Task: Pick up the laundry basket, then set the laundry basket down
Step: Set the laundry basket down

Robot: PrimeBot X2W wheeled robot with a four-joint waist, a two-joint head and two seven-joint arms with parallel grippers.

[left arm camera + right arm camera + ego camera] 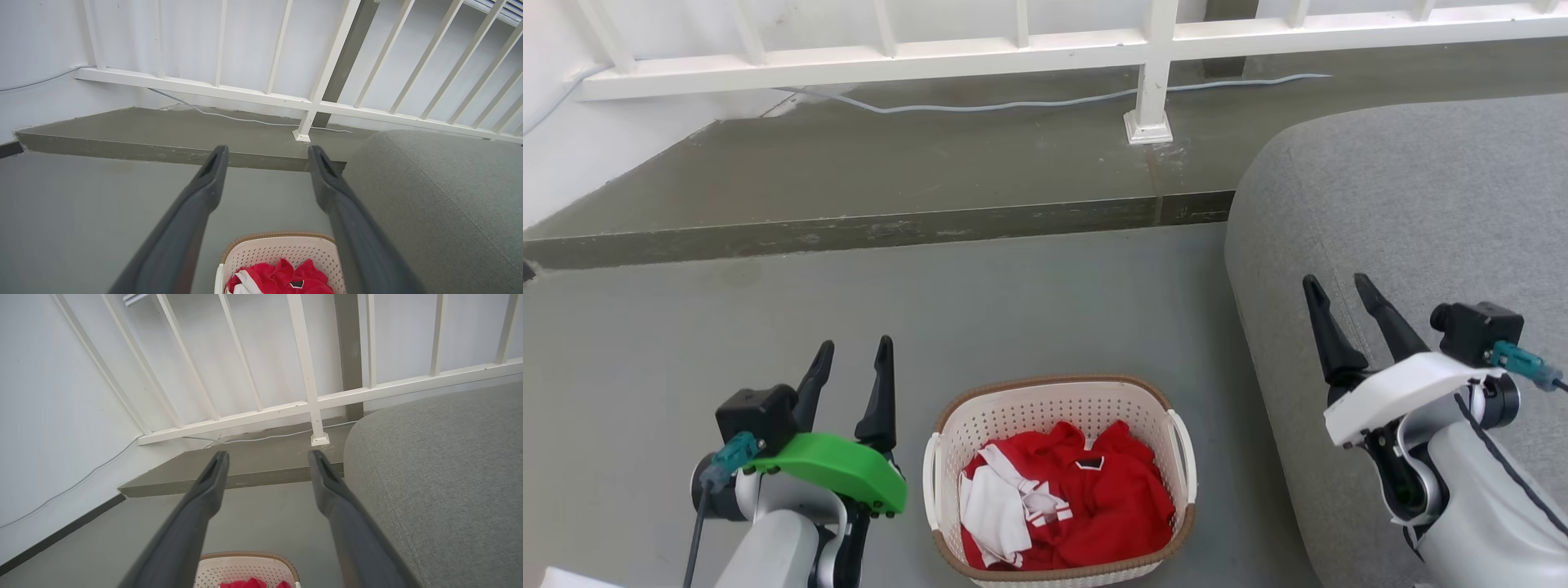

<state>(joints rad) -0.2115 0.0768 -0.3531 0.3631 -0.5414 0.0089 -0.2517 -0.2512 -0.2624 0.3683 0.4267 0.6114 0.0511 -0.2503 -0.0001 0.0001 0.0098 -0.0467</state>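
Lower centre: laundry basket (1045, 408) on the grey floor (1013, 302), red and white clothes inside. Lower left: left gripper (855, 347), fingers spread wide, empty, near the basket's left side. Right of frame: right gripper (1337, 284), fingers likewise apart, empty, over the grey sofa (1405, 212), apart from the basket. Beyond the basket, bare floor up to the raised step (890, 229) under the white railing (1013, 53).

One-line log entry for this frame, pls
phase: pre-grasp | basket: on floor, untouched | left pincer: open, left of basket | right pincer: open, right of basket, near sofa
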